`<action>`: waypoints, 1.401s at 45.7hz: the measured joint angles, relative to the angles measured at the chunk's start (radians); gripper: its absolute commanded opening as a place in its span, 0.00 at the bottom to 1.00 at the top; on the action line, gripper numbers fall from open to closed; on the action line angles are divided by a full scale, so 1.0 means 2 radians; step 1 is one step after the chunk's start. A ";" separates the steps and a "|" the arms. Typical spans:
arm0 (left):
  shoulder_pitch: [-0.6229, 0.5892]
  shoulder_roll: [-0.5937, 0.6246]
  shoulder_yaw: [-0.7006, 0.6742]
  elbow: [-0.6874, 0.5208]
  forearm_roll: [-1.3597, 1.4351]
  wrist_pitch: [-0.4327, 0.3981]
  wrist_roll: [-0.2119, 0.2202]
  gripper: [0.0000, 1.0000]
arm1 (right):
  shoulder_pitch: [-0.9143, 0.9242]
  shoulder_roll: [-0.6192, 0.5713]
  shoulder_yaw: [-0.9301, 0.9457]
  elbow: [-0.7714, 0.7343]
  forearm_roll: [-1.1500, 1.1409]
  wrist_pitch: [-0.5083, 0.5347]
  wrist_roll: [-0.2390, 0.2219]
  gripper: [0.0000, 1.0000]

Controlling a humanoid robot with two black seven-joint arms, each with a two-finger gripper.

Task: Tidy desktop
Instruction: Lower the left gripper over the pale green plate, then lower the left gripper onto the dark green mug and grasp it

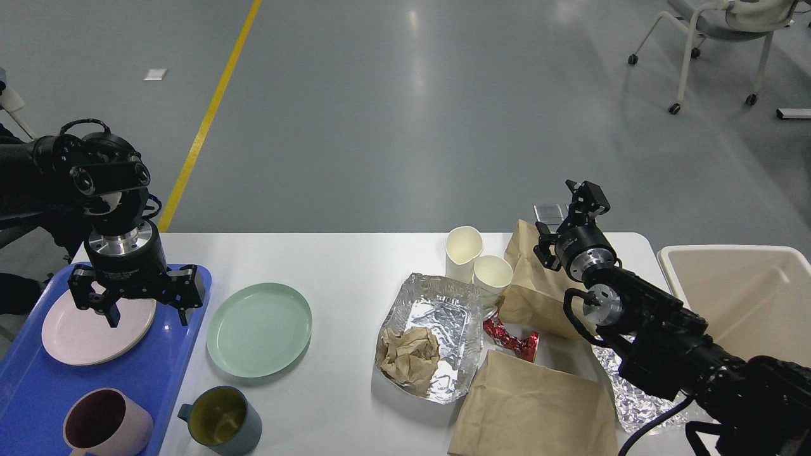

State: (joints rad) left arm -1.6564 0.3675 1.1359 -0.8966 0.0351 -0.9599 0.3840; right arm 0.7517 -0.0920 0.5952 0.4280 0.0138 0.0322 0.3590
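Right now the desktop [355, 266] fills the lower middle of the head view, white. At about nine o'clock the left gripper [147, 313] hangs over the blue tray [38, 392], jaws spread wide and empty, just above a pink plate [76, 339] lying in the tray. At seven o'clock a pink mug [104, 423] stands in the tray, with a grey-blue mug [222, 419] just beside the tray's edge on the white surface. A green plate [260, 329] lies between the tray and a crumpled foil tray [437, 316], which holds a wad of brown paper [408, 354]. Two cream paper cups [475, 259] stand touching at the foil's far edge. Brown paper bags [535, 405] and a red wrapper [510, 339] lie at five o'clock. At three o'clock the right gripper [586, 197] is raised near the far table edge, its jaws spread open. A beige bin [741, 297] sits beyond the table's right end
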 measured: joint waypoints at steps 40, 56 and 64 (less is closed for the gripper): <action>0.046 -0.067 -0.058 -0.010 0.085 0.000 -0.004 0.85 | 0.000 0.000 0.000 0.000 0.000 0.000 0.000 1.00; 0.061 -0.059 -0.061 -0.050 0.076 0.000 -0.079 0.87 | 0.000 0.000 0.000 0.000 0.000 0.000 0.000 1.00; 0.061 -0.059 -0.059 -0.050 0.075 0.000 -0.082 0.87 | 0.000 0.000 0.000 0.000 0.000 0.000 0.000 1.00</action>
State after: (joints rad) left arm -1.5335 0.2493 1.0176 -0.9970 0.1851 -0.9599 0.2195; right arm 0.7517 -0.0920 0.5952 0.4280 0.0138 0.0322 0.3590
